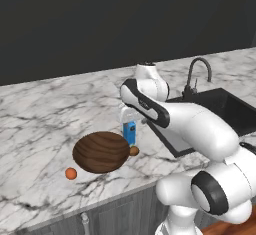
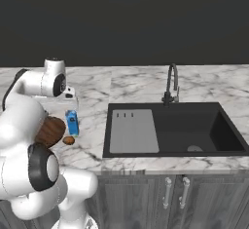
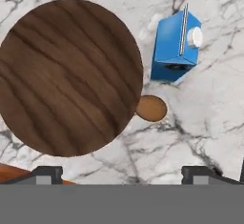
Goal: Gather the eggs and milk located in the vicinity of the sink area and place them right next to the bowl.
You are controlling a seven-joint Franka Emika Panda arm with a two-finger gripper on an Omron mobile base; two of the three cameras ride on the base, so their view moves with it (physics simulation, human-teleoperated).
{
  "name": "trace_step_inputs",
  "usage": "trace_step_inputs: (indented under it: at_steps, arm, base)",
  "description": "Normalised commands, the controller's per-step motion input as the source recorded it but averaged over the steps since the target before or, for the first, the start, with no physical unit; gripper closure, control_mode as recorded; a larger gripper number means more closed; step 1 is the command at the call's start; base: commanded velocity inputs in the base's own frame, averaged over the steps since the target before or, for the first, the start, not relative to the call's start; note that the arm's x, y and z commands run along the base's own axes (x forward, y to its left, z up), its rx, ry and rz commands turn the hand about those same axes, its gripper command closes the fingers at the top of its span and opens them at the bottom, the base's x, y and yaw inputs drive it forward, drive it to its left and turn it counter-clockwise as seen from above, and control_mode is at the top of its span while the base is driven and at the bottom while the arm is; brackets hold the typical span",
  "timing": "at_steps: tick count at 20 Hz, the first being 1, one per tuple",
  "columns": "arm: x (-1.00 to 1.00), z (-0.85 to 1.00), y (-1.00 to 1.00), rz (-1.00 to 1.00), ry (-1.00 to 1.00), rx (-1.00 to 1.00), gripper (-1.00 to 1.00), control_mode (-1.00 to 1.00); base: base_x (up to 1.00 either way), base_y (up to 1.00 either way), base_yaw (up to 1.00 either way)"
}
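Gripper (image 3: 122,173) wide open, nothing between tips, hanging above marble counter (image 1: 40,114) looking down on bowl/milk group. In hand view, 2 dark fingertips (image 3: 46,173) at bottom edge, far apart, only right one over bare marble.

Bowl (image 1: 101,151): round, dark-brown wood grain, on counter left of sink (image 2: 194,125), well apart from it. Also in hand view (image 3: 66,75) and partly hidden behind arm in right base view (image 2: 52,130).

Milk (image 1: 130,132): blue carton, upright, just beside bowl rim on sink side; touching or not, can't tell. Hand view looks down on carton top (image 3: 175,46): white round cap, pale ridge line. No readable text or brand on any face; dark mark on front in right base view (image 2: 72,122), too small to read.

Eggs, 2 seen:
- Brown egg (image 1: 134,151) against bowl rim, near milk's foot; in hand view (image 3: 151,107) appears to touch or slip under rim; also in right base view (image 2: 69,140).
- Orange egg (image 1: 71,173) on bowl's opposite side, near rim, small gap visible.

Sink basin black w/ grey panel on left side, dark arched faucet (image 2: 171,84) at back edge.
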Motion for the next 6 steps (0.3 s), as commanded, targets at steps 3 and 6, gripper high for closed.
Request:
trace_step_inputs:
  at_steps: [3, 6]
  arm:
    - [-0.59, 0.00, 0.00, -0.20, 0.23, 0.00, -1.00, -1.00]
    - [-0.50, 0.00, 0.00, -0.21, 0.28, 0.00, -1.00, -1.00]
  base:
    - [0.00, 0.00, 0.00]
    - [0.00, 0.00, 0.00]
